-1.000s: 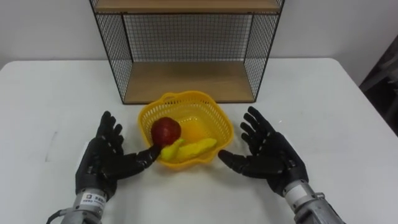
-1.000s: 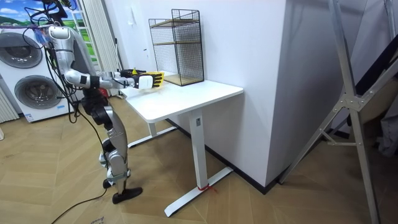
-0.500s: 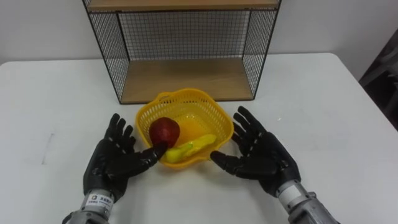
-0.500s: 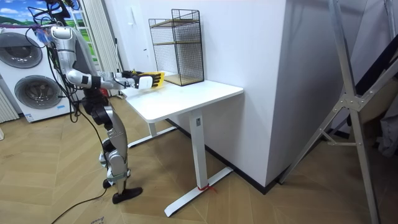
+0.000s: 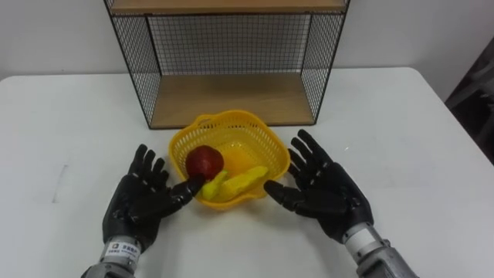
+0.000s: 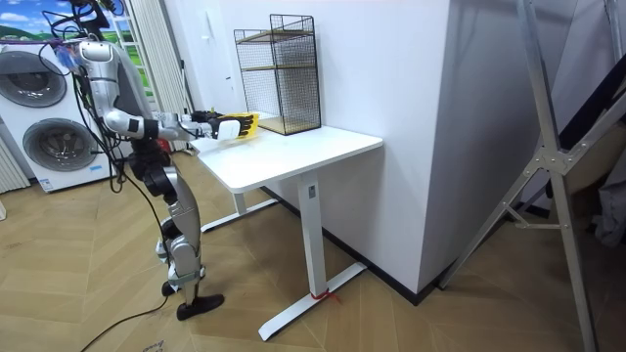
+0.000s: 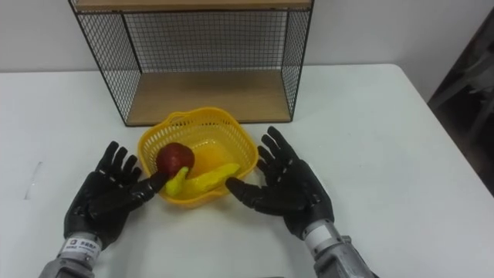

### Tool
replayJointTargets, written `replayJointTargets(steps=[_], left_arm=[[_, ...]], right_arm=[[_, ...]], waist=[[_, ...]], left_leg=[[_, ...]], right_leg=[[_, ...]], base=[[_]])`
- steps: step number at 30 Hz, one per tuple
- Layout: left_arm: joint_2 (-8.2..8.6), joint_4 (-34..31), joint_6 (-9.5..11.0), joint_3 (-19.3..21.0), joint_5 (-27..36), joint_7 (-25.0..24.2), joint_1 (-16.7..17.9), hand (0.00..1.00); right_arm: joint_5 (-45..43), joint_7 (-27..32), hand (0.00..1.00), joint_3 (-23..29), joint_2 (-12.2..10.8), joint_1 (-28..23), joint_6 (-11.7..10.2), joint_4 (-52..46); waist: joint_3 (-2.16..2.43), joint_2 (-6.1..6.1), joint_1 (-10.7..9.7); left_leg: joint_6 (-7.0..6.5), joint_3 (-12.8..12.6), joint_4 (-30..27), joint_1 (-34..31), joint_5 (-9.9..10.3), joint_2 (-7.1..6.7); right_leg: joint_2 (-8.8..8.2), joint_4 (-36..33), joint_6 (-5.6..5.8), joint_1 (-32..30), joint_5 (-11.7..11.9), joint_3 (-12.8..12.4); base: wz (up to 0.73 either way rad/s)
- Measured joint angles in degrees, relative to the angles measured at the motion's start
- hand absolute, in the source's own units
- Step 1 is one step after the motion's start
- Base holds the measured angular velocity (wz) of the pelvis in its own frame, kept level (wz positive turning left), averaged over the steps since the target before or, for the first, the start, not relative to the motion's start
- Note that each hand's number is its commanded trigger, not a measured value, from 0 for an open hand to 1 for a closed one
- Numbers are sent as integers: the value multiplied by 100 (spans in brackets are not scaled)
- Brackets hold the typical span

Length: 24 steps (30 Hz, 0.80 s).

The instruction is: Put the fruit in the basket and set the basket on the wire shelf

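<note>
Fruit loaded: the apple (image 5: 204, 161) and the banana (image 5: 243, 183) lie inside the yellow basket (image 5: 262, 140), both toward its near left side. The basket stands on the counter (image 5: 409, 154), just in front of the wire shelf (image 5: 320, 77).

Your left hand (image 5: 143, 205) is flat and spread, thumb at the rim beside the apple. Your right hand (image 5: 324, 189) is likewise spread, thumb near the right rim. Neither curls round anything.

Risks, in my judgement:
- A lift between flat palms may let the light basket slip or flex
- The off-centre fruit may tip it toward you and roll the apple out
- A high carry may catch the rim on the shelf's wire frame
</note>
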<state>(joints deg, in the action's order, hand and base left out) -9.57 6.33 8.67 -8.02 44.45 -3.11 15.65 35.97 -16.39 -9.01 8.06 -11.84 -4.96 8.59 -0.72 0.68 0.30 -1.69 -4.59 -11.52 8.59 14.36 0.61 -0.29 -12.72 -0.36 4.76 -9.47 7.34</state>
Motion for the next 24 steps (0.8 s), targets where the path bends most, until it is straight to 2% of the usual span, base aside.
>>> replayJointTargets(steps=[24], left_arm=[[114, -2, -60, 13, 113, 0, -1, 0]], right_arm=[[-1, -134, 0, 0, -12, 2, 4, 194]], waist=[[-3, 27, 17]], left_leg=[[5, 12, 11, -1, 1, 54]], right_leg=[[22, 1, -21, 14, 12, -5]], base=[[0]])
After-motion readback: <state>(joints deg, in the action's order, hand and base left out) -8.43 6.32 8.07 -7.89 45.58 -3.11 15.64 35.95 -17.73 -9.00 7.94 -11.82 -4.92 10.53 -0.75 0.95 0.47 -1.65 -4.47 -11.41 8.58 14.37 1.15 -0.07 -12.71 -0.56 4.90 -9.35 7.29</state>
